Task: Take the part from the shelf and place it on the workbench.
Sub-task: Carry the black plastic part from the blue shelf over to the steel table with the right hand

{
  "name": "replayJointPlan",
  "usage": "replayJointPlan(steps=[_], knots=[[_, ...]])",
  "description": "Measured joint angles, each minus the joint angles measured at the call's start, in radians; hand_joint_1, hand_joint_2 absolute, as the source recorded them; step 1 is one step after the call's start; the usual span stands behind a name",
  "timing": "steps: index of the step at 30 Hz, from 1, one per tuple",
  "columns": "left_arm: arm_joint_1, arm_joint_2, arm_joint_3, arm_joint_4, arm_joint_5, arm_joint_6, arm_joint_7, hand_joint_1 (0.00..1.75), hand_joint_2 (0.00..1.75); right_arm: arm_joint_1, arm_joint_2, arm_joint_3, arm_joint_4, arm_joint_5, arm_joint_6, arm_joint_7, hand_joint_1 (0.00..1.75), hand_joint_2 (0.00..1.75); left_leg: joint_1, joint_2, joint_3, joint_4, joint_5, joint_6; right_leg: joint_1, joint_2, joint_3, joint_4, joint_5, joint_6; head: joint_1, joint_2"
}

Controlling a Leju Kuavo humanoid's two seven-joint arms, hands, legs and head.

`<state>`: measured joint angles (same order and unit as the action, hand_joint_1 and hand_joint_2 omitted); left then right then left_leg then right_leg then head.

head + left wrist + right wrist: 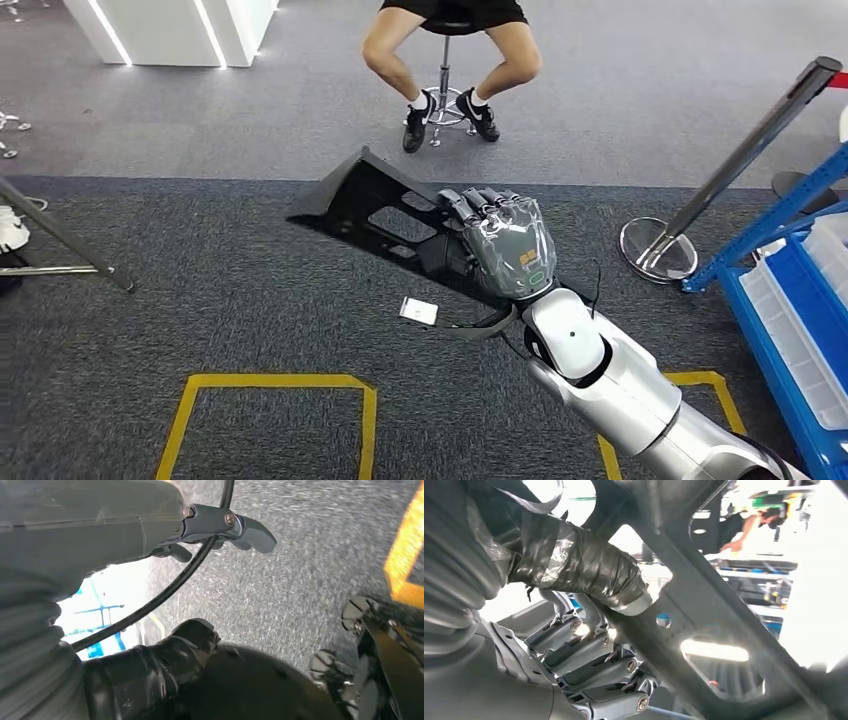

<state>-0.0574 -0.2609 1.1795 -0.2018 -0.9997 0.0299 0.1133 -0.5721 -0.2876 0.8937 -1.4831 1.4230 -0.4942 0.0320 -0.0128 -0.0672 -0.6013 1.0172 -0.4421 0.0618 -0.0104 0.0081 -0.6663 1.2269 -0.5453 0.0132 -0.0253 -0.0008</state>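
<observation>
My right hand [508, 243] grips a long black plastic part [370, 205] with cut-out openings and holds it out over the dark carpet. In the right wrist view the thumb [589, 567], wrapped in tape, presses one side of the part [704, 605] and the fingers [594, 655] curl around the other side. In the left wrist view my left hand [130, 520] hangs over the carpet, its fingers [235, 527] stretched out with nothing in them.
A person sits on a stool [445, 100] ahead. A blue rack with white bins [800, 300] stands at the right, beside a barrier post [700, 200]. Yellow floor tape [270, 385] marks squares. A small white piece is fixed to the bracket on my right wrist.
</observation>
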Motion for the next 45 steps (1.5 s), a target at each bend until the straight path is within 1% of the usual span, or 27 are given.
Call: replayJointPlan(steps=[2, 4, 6, 8, 10, 11, 13, 14, 16, 18, 19, 21, 23, 25, 27, 28, 29, 31, 33, 35, 36, 37, 39, 41, 43, 44, 45], knots=[[0.000, -0.001, -0.001, 0.001, -0.016, 0.009, -0.004, 0.00, 1.75, 0.000, -0.005, 0.001, 0.001, -0.005, -0.002, 0.001, 1.75, 1.75, -0.002, -0.027, -0.005, 0.007, 0.002, -0.003, 0.005, 0.043, 0.065, -0.129, 0.048, -0.016, 0.000, 0.000], [0.001, -0.001, -0.003, 0.003, -0.035, 0.014, -0.005, 0.00, 1.75, 0.002, -0.022, 0.002, -0.005, -0.011, -0.006, 0.003, 1.75, 1.75, 0.003, -0.051, -0.015, 0.010, 0.007, -0.012, 0.008, 0.071, 0.091, -0.186, 0.057, -0.022, 0.000, 0.000], [0.003, -0.001, -0.008, 0.003, -0.046, 0.015, -0.004, 0.00, 1.75, 0.004, -0.044, 0.002, -0.013, -0.020, -0.011, 0.005, 1.75, 1.75, 0.006, -0.073, -0.022, 0.007, 0.014, -0.024, 0.008, 0.053, 0.096, -0.199, 0.062, -0.025, 0.000, 0.000], [0.005, -0.001, -0.012, 0.003, -0.049, 0.015, -0.003, 0.00, 1.75, 0.005, -0.059, 0.001, -0.019, -0.025, -0.012, 0.006, 1.75, 1.75, 0.003, -0.040, -0.033, 0.026, -0.002, -0.033, 0.003, 0.028, 0.106, -0.221, 0.071, -0.032, 0.000, 0.000], [0.005, 0.000, -0.016, 0.003, -0.049, 0.016, -0.003, 0.00, 1.75, 0.007, -0.068, 0.001, -0.023, -0.026, -0.014, 0.006, 1.75, 1.75, 0.006, 0.025, -0.078, 0.122, -0.060, -0.044, 0.001, 0.001, 0.113, -0.234, 0.078, -0.036, -0.001, 0.000], [0.005, 0.000, -0.017, 0.003, -0.049, 0.016, -0.003, 0.00, 1.75, 0.010, -0.072, 0.001, -0.025, -0.026, -0.014, 0.007, 1.75, 1.75, 0.011, 0.044, -0.109, 0.187, -0.091, -0.051, 0.001, -0.013, 0.112, -0.235, 0.078, -0.037, -0.001, 0.000], [0.005, 0.001, -0.021, 0.003, -0.051, 0.016, -0.004, 0.00, 1.75, 0.017, -0.082, 0.001, -0.028, -0.026, -0.015, 0.008, 1.75, 1.75, 0.022, 0.056, -0.148, 0.268, -0.116, -0.064, 0.000, -0.043, 0.111, -0.233, 0.076, -0.035, -0.002, 0.000], [0.005, 0.002, -0.022, 0.003, -0.051, 0.015, -0.005, 0.00, 1.75, 0.022, -0.090, 0.000, -0.032, -0.026, -0.016, 0.009, 1.75, 1.75, 0.027, 0.061, -0.140, 0.255, -0.100, -0.070, -0.001, -0.058, 0.111, -0.232, 0.074, -0.031, -0.002, 0.000], [0.005, 0.004, -0.024, 0.003, -0.049, 0.014, -0.005, 0.00, 1.75, 0.034, -0.111, -0.004, -0.048, -0.027, -0.018, 0.007, 1.75, 1.75, 0.033, 0.088, -0.074, 0.132, -0.040, -0.076, -0.004, -0.086, 0.113, -0.226, 0.066, -0.021, -0.002, 0.000], [0.005, 0.006, -0.024, 0.003, -0.040, 0.007, -0.004, 0.00, 1.75, 0.046, -0.133, -0.016, -0.064, -0.031, -0.018, 0.000, 1.75, 1.75, 0.028, 0.118, -0.015, 0.025, -0.006, -0.069, -0.002, -0.109, 0.115, -0.218, 0.058, -0.007, 0.000, 0.000], [0.006, 0.007, -0.024, 0.003, -0.034, 0.000, -0.003, 0.00, 1.75, 0.050, -0.141, -0.023, -0.069, -0.034, -0.019, -0.005, 1.75, 1.75, 0.024, 0.123, -0.007, 0.006, -0.004, -0.063, 0.000, -0.118, 0.116, -0.216, 0.056, -0.001, 0.001, 0.000], [0.007, 0.008, -0.023, 0.003, -0.022, -0.012, -0.004, 0.00, 1.75, 0.054, -0.150, -0.035, -0.075, -0.037, -0.020, -0.016, 1.75, 1.75, 0.018, 0.102, -0.009, 0.003, -0.002, -0.045, -0.002, -0.135, 0.119, -0.217, 0.054, 0.011, 0.002, 0.000], [0.006, 0.008, -0.021, 0.003, -0.016, -0.017, -0.005, 0.00, 1.75, 0.054, -0.151, -0.041, -0.079, -0.038, -0.021, -0.025, 1.75, 1.75, 0.018, 0.083, -0.006, -0.005, 0.003, -0.030, -0.010, -0.106, 0.117, -0.201, 0.037, 0.022, 0.002, 0.000], [0.002, 0.008, -0.020, 0.003, -0.017, -0.018, -0.005, 0.00, 1.75, 0.055, -0.152, -0.048, -0.082, -0.039, -0.021, -0.029, 1.75, 1.75, 0.020, 0.064, -0.002, -0.012, 0.007, -0.017, -0.014, -0.044, 0.077, -0.111, -0.018, 0.024, 0.002, 0.000], [-0.001, 0.008, -0.020, 0.003, -0.022, -0.022, -0.005, 0.00, 1.75, 0.057, -0.153, -0.052, -0.083, -0.039, -0.021, -0.031, 1.75, 1.75, 0.017, 0.041, -0.002, -0.011, 0.008, -0.010, -0.012, -0.015, 0.006, 0.028, -0.075, 0.022, 0.003, 0.000], [-0.001, 0.008, -0.020, 0.003, -0.024, -0.025, -0.005, 0.00, 1.75, 0.060, -0.154, -0.052, -0.083, -0.040, -0.021, -0.031, 1.75, 1.75, 0.014, 0.026, -0.003, -0.010, 0.008, -0.009, -0.011, -0.011, -0.018, 0.071, -0.082, 0.021, 0.002, 0.000], [-0.001, 0.008, -0.020, 0.003, -0.026, -0.027, -0.005, 0.00, 1.75, 0.061, -0.155, -0.053, -0.083, -0.040, -0.021, -0.031, 1.75, 1.75, 0.012, 0.011, -0.003, -0.008, 0.008, -0.008, -0.011, -0.009, -0.026, 0.079, -0.069, 0.018, 0.002, 0.000], [0.000, 0.008, -0.020, 0.003, -0.027, -0.028, -0.005, 0.00, 1.75, 0.063, -0.157, -0.056, -0.083, -0.040, -0.021, -0.030, 1.75, 1.75, 0.010, -0.019, -0.003, -0.001, 0.007, -0.009, -0.011, 0.008, 0.011, -0.016, 0.002, 0.009, 0.002, 0.000], [-0.001, 0.008, -0.020, 0.004, -0.027, -0.029, -0.005, 0.00, 1.75, 0.063, -0.161, -0.060, -0.083, -0.040, -0.021, -0.030, 1.75, 1.75, 0.008, -0.047, -0.007, 0.006, 0.007, -0.013, -0.012, 0.058, 0.064, -0.139, 0.054, 0.001, 0.002, 0.000], [-0.001, 0.008, -0.020, 0.004, -0.027, -0.029, -0.005, 0.00, 1.75, 0.063, -0.166, -0.063, -0.084, -0.040, -0.022, -0.030, 1.75, 1.75, 0.011, -0.073, -0.017, 0.008, 0.010, -0.023, -0.010, 0.083, 0.084, -0.188, 0.060, -0.003, 0.002, 0.000], [0.001, 0.008, -0.020, 0.004, -0.027, -0.029, -0.005, 0.00, 1.75, 0.063, -0.167, -0.065, -0.084, -0.040, -0.022, -0.030, 1.75, 1.75, 0.013, -0.087, -0.022, 0.006, 0.013, -0.030, -0.009, 0.072, 0.086, -0.194, 0.061, -0.004, 0.002, 0.000], [0.002, 0.008, -0.020, 0.004, -0.027, -0.030, -0.005, 0.00, 1.75, 0.062, -0.167, -0.065, -0.085, -0.040, -0.022, -0.030, 1.75, 1.75, 0.014, -0.086, -0.026, 0.007, 0.012, -0.036, -0.010, 0.058, 0.090, -0.200, 0.064, -0.008, 0.002, 0.000], [0.003, 0.008, -0.020, 0.004, -0.027, -0.031, -0.006, 0.00, 1.75, 0.061, -0.165, -0.068, -0.086, -0.040, -0.022, -0.030, 1.75, 1.75, 0.010, -0.037, -0.045, 0.040, -0.012, -0.048, -0.014, 0.029, 0.099, -0.216, 0.070, -0.018, 0.000, 0.000], [0.000, 0.008, -0.020, 0.004, -0.027, -0.033, -0.006, 0.00, 1.75, 0.062, -0.165, -0.071, -0.087, -0.040, -0.023, -0.029, 1.75, 1.75, 0.011, 0.032, -0.096, 0.148, -0.072, -0.057, -0.013, -0.001, 0.105, -0.223, 0.068, -0.026, -0.002, 0.000], [0.000, 0.008, -0.020, 0.004, -0.027, -0.037, -0.006, 0.00, 1.75, 0.065, -0.167, -0.073, -0.087, -0.040, -0.023, -0.029, 1.75, 1.75, 0.017, 0.054, -0.154, 0.261, -0.116, -0.066, -0.011, -0.036, 0.108, -0.222, 0.060, -0.027, -0.002, 0.000], [0.000, 0.009, -0.020, 0.004, -0.027, -0.040, -0.006, 0.00, 1.75, 0.067, -0.168, -0.073, -0.087, -0.040, -0.024, -0.030, 1.75, 1.75, 0.019, 0.058, -0.161, 0.276, -0.112, -0.069, -0.011, -0.052, 0.111, -0.222, 0.056, -0.025, -0.003, 0.000], [0.001, 0.009, -0.020, 0.004, -0.027, -0.042, -0.006, 0.00, 1.75, 0.068, -0.168, -0.074, -0.088, -0.040, -0.024, -0.030, 1.75, 1.75, 0.021, 0.063, -0.147, 0.251, -0.090, -0.071, -0.012, -0.068, 0.115, -0.222, 0.052, -0.023, -0.003, 0.000]])
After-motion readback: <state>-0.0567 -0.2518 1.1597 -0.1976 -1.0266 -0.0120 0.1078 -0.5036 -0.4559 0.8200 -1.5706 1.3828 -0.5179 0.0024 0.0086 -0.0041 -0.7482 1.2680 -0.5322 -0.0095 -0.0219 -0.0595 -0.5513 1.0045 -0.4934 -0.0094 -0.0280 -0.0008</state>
